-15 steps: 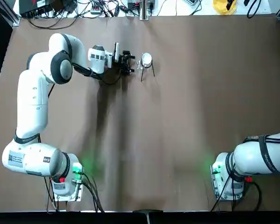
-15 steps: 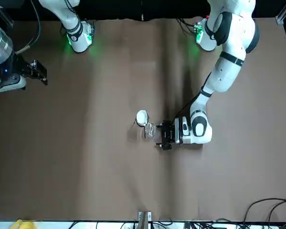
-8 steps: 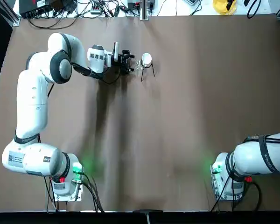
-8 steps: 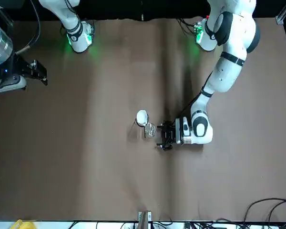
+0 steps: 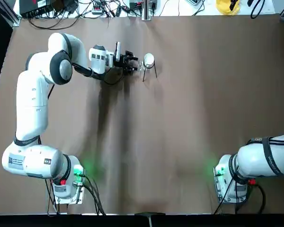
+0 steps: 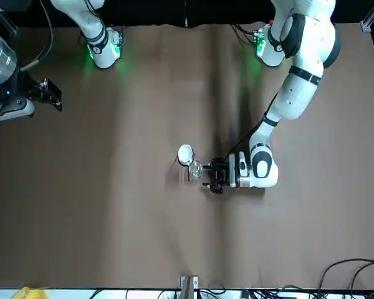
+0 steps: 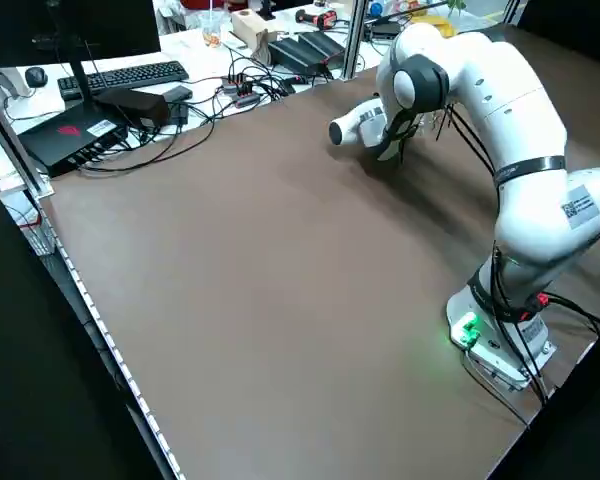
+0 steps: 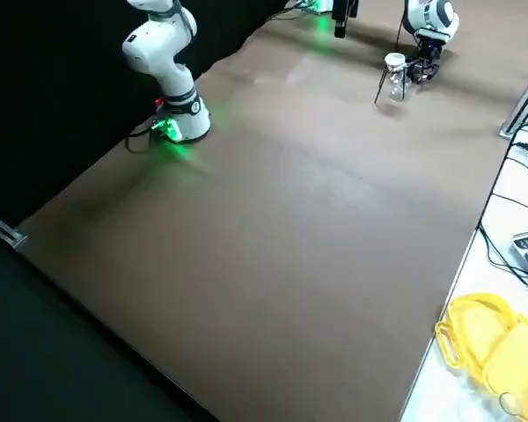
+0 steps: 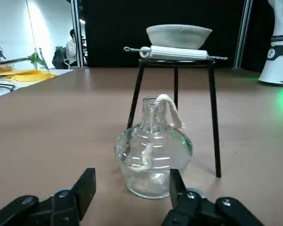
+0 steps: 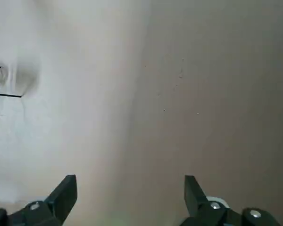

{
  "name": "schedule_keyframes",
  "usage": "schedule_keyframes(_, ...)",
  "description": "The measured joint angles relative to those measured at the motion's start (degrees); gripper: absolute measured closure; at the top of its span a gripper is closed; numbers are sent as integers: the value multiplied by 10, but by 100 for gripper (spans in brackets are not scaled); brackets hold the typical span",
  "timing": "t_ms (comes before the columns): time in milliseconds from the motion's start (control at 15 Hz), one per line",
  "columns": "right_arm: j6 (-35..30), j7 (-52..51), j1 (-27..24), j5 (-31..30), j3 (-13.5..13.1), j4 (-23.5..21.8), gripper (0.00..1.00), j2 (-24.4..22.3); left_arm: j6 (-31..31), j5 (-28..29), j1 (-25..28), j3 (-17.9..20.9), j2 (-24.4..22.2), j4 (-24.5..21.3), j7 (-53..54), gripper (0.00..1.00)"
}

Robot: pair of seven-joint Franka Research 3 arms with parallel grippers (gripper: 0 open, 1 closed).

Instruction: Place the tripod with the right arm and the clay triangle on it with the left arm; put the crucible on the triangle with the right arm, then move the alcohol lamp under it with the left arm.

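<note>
The robot's left gripper hovers low over the brown table, its two fingers parted, just beside a clear glass alcohol lamp that neither finger appears to hold. The round-bodied vessel, a white wick trailing from its neck, stands on the table between the gripper and the black tripod, near the stand's legs. Atop the tripod's ring lies the clay triangle, its white tubes and twisted wire ends showing, and on it the white crucible sits upright. Across the table, the right gripper hangs idle above the surface on the robot's right, well apart from the stand, its fingers spread with nothing between them. A person sits in the room beyond the table.
</note>
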Motion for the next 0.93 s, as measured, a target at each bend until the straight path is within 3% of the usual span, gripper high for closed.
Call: schedule_keyframes(933,0,0,0,0,-1,-4,0,0,0,-14,-23,-2,0,-7,0,29)
